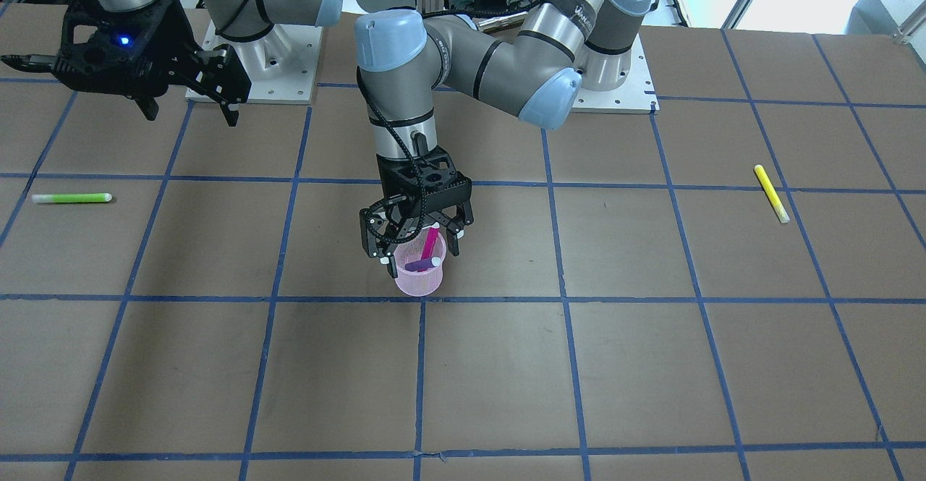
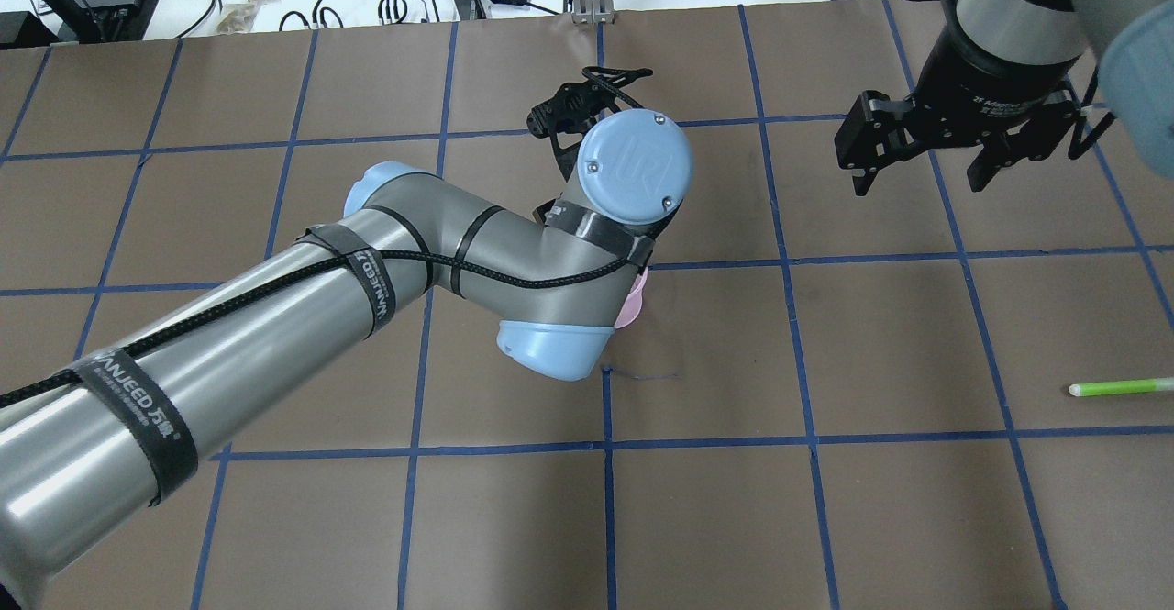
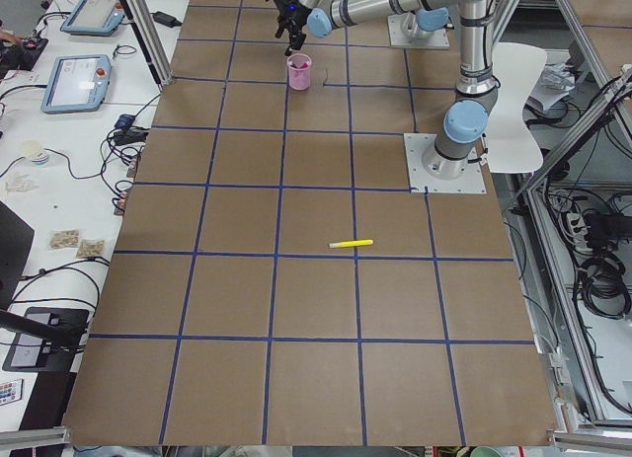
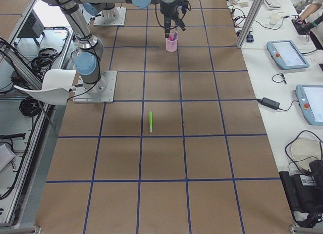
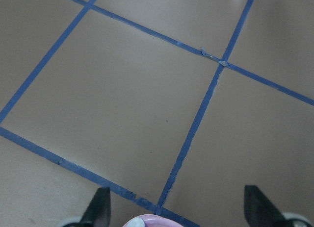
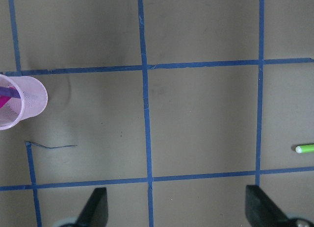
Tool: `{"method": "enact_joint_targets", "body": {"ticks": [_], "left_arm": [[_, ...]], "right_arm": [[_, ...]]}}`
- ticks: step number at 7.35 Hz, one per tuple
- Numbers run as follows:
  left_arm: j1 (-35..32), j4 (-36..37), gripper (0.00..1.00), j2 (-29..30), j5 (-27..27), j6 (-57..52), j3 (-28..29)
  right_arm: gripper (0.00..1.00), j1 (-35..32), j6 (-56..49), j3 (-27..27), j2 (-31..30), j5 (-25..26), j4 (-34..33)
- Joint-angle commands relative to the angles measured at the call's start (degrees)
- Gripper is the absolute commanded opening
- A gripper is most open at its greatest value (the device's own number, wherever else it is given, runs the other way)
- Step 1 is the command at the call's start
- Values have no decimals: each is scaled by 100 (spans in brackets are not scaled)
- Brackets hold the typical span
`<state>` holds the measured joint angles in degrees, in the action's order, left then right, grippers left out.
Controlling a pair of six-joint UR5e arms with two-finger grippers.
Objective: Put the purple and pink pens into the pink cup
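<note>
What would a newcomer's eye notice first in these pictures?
The translucent pink mesh cup near the table's middle, holding a pink pen and a purple pen, with the left gripper open just above it. Then two stray pens lying flat: a green pen on the robot's right, a yellow pen on its left.

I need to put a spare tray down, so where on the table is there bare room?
The whole row of squares on the operators' side of the pink cup is bare. So are the stretches between cup and yellow pen, and cup and green pen. Crowded only at the cup, under the left end effector.
</note>
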<state>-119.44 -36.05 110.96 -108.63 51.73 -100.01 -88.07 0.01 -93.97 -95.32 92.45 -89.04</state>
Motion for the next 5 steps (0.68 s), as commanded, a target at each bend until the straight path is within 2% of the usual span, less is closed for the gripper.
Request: {"method": "enact_joint_targets", "body": {"ticks": [1, 2, 4, 5], "left_arm": [[454, -486, 100, -170, 674, -711, 112], [857, -899, 100, -328, 1276, -1405, 235], [1570, -2083, 100, -635, 1981, -3099, 516], [1851, -2899, 100, -872, 2012, -3647, 717]], "right_arm": [[100, 0, -10, -16, -4, 1, 1], [100, 0, -10, -16, -31, -8, 1], [100, 0, -19, -7, -48, 19, 62], [100, 0, -10, -7, -40, -16, 63]]}}
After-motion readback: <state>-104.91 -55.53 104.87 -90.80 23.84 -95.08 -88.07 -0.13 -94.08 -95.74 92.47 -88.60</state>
